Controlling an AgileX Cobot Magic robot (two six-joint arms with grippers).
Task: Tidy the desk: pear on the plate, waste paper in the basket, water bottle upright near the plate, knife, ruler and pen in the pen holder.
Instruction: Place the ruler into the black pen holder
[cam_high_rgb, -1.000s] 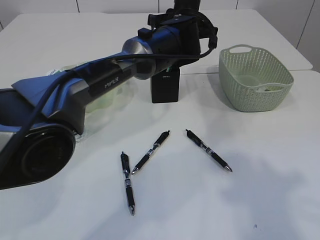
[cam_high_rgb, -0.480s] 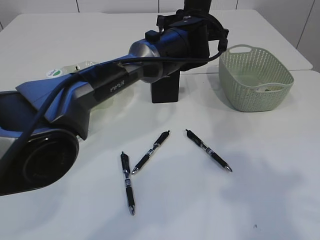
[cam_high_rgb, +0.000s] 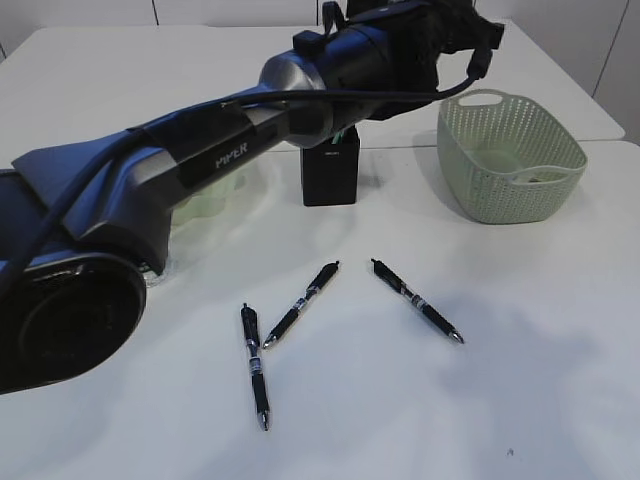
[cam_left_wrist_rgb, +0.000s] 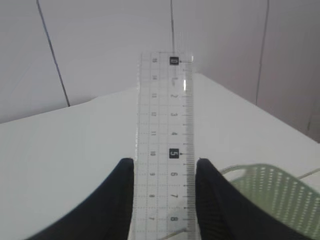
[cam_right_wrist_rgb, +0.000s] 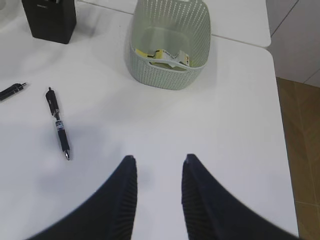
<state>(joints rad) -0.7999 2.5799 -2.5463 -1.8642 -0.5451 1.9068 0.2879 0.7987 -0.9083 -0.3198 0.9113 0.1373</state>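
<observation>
Left gripper (cam_left_wrist_rgb: 164, 200) clamps the ruler (cam_left_wrist_rgb: 165, 145); right gripper (cam_right_wrist_rgb: 157, 200) hangs open, empty. Paper (cam_right_wrist_rgb: 162, 57) sits in the basket (cam_right_wrist_rgb: 170, 75). Three pens (cam_high_rgb: 415, 300) remain; holder (cam_high_rgb: 330, 175) awaits the ruler.

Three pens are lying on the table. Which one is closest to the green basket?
The right-hand pen, the one lying alone with its tip pointing lower right. The middle pen and the left pen almost touch, farther from the basket.

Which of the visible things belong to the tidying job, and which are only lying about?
Part of the job:
- transparent plastic ruler, held by the left end effector
- three black pens
- black square pen holder
- pale green woven basket

Just lying about:
- nothing visible
</observation>
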